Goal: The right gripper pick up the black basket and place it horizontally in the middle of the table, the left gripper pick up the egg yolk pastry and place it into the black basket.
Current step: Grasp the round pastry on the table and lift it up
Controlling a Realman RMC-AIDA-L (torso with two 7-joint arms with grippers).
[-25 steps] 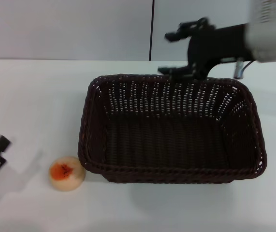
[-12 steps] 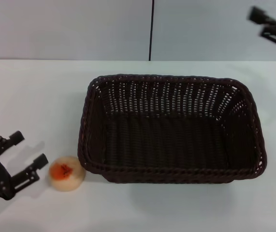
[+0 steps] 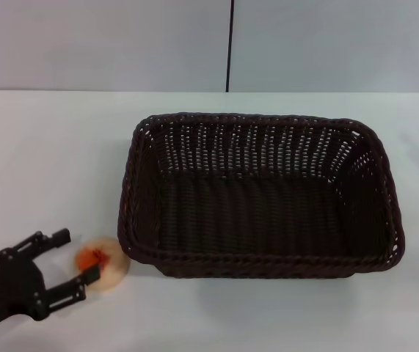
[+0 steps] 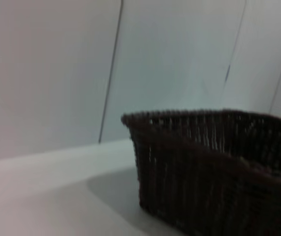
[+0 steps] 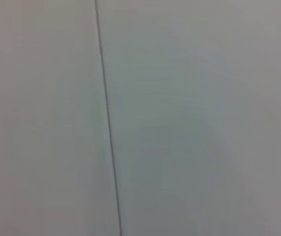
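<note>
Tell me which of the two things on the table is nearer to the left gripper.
The egg yolk pastry: the open left gripper is close to it.

The table (image 3: 48, 147) carries the black basket (image 3: 260, 198) and, apparently, the egg yolk pastry (image 3: 106, 262).

No text, label, brand, number or sign can be read on anything here.

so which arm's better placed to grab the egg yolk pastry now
Left. The left gripper is open with its fingertips close to the egg yolk pastry, beside the black basket. The right gripper is out of view.
</note>
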